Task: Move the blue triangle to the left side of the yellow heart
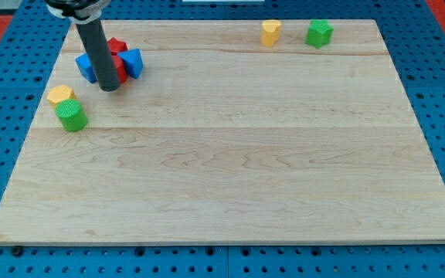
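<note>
The blue triangle (pixel 133 62) lies at the view's top left, in a tight cluster with a red block (pixel 116 45), another red block (pixel 121 71) and a blue cube (pixel 88 67). My tip (pixel 110 88) rests on the board just below this cluster, to the lower left of the blue triangle, and the rod hides part of the cluster. The yellow heart (pixel 270 32) sits far off at the view's top, right of centre.
A green star-like block (pixel 319 33) sits just right of the yellow heart. A yellow hexagon-like block (pixel 60 95) and a green cylinder (pixel 72 116) sit by the left edge, below the cluster. The wooden board (pixel 230 177) lies on a blue pegboard.
</note>
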### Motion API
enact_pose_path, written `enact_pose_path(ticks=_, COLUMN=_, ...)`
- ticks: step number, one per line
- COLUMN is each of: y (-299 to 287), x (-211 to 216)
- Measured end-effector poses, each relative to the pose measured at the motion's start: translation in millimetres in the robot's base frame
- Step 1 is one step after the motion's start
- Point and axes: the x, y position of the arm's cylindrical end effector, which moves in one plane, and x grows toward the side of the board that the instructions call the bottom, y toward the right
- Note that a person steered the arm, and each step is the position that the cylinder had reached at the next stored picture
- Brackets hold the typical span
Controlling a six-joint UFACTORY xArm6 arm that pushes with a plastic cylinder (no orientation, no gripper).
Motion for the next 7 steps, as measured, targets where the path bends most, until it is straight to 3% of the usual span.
enact_pose_path(ticks=2, y=3.7, x=-36.5)
enact_pose_path(ticks=5, y=79.9, x=-59.2)
enact_pose_path(ticks=7, y=98.6, x=-82.5)
